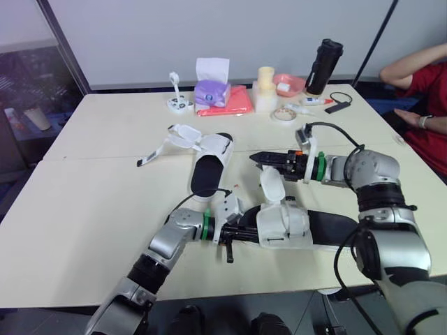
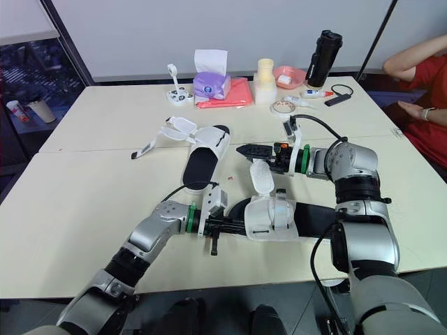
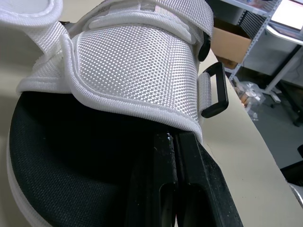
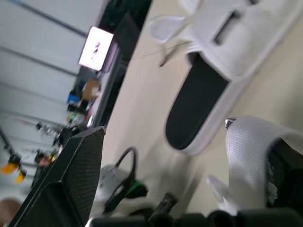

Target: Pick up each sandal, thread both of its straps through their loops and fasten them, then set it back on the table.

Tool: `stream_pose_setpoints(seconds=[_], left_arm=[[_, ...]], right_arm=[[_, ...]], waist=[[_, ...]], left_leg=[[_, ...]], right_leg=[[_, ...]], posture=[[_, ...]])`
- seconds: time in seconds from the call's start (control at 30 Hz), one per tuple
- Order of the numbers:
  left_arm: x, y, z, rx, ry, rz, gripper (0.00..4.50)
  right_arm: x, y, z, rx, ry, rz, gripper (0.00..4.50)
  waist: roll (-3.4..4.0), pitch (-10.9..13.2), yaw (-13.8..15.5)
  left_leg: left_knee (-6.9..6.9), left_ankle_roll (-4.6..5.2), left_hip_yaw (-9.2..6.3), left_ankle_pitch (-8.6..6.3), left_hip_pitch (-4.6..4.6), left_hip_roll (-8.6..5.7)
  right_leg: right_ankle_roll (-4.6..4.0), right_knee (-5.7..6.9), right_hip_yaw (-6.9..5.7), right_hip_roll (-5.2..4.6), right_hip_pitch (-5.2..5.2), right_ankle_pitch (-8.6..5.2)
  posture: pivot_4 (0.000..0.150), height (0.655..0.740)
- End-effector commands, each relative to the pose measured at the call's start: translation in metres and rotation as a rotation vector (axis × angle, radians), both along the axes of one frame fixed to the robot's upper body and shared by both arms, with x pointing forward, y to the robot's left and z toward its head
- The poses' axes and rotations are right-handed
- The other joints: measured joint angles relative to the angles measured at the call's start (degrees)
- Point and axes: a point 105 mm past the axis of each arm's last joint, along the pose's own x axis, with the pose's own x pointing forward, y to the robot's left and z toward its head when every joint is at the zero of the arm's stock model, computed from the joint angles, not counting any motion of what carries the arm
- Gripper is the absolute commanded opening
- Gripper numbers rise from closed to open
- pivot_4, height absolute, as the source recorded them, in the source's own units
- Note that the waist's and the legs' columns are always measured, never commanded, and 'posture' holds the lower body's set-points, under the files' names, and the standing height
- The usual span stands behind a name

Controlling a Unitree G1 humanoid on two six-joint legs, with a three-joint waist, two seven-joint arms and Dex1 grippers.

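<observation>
Close to the front edge of the cream table (image 1: 84, 209), right of its middle, lies the near sandal (image 1: 283, 225), a slide with a black foam footbed and a white woven-fabric upper. The left gripper (image 3: 173, 158) has its two black fingers pressed together and tucked under that upper, with nothing visible between them. A black plastic loop (image 3: 215, 90) hangs at the side of the upper. One loose white strap (image 1: 269, 183) stands up from this sandal, and the right gripper (image 1: 258, 156) hovers just above it, spread wide, the strap end against one finger. The sandal looks light and its sole fairly stiff, while the webbing is soft and floppy. The strap is probably best pinched near its tip with the sole steadied at the toe. Nearer the table's middle, the far sandal (image 1: 208, 171), of the same make, lies flat with its undone straps (image 1: 178, 136) splayed out, close enough to catch a swinging arm. Along the far edge stand a purple tissue box (image 1: 211, 91), a red folded cloth (image 1: 234, 101), a roll of tape (image 1: 284, 114) and a tall black bottle (image 1: 323, 64), all well apart from the work. A person's red sleeve (image 1: 426, 77) shows past the far right corner.
</observation>
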Motion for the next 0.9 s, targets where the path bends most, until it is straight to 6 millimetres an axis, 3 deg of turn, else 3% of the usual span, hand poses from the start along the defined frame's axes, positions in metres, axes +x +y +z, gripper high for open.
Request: stream_pose_setpoints(seconds=[0.03, 0.23, 0.27, 0.43, 0.63, 0.83, 0.9], left_arm=[[-0.005, 0.002, -0.022, 0.06, 0.052, 0.015, 0.0], [-0.006, 0.002, -0.024, 0.061, 0.053, 0.019, 0.0], [-0.006, 0.002, -0.024, 0.063, 0.052, 0.018, 0.0], [-0.007, 0.002, -0.025, 0.067, 0.056, 0.016, 0.0], [-0.008, 0.003, -0.027, 0.072, 0.061, 0.01, 0.0], [-0.009, 0.003, -0.029, 0.077, 0.068, 0.004, 0.0], [-0.01, 0.003, -0.03, 0.078, 0.071, 0.001, 0.0]], right_arm=[[0.011, -0.002, 0.013, 0.015, -0.044, -0.053, 3.56], [0.013, -0.001, 0.015, -0.034, -0.137, -0.05, 0.42], [0.011, 0.001, 0.018, -0.044, -0.177, -0.03, 0.08], [-0.009, 0.012, 0.038, -0.204, -0.62, 0.059, 0.08], [-0.043, 0.012, 0.012, -0.7, -1.35, 0.241, 0.08], [-0.063, 0.003, 0.018, -0.863, -1.856, 0.295, 0.08], [-0.064, 0.0, 0.021, -0.878, -1.922, 0.287, 0.08]], waist=[[0.0, 0.0, 0.0], [0.01, 0.0, -0.09], [0.01, 0.0, -0.12], [0.01, 0.0, -0.01], [0.0, -0.01, -0.17], [-0.01, 0.0, -0.6], [-0.01, -0.01, -0.67]], left_leg=[[0.0, 0.0, 0.0, 0.0, 0.0, 0.0], [0.0, -0.02, 0.01, 0.02, 0.0, -0.01], [0.0, -0.02, 0.02, 0.02, 0.0, -0.01], [0.02, -0.02, -0.01, 0.02, 0.0, -0.01], [0.05, -0.03, 0.02, 0.02, 0.01, -0.02], [0.09, -0.07, 0.0, 0.05, 0.09, -0.03], [0.1, -0.07, -0.02, 0.04, 0.15, -0.03]], right_leg=[[0.0, 0.02, 0.0, 0.0, 0.0, 0.0], [0.0, 0.06, 0.01, 0.0, -0.02, 0.0], [0.0, 0.07, 0.01, 0.0, -0.03, 0.0], [0.03, 0.07, -0.01, 0.0, -0.01, -0.01], [0.13, 0.07, -0.02, 0.0, 0.01, -0.06], [0.12, 0.08, -0.02, -0.01, 0.15, -0.06], [0.12, 0.06, -0.03, -0.01, 0.22, -0.06]], posture=[[0.15, 0.74], [0.15, 0.74], [0.15, 0.74], [0.15, 0.74], [0.15, 0.74], [0.15, 0.74], [0.15, 0.74]])
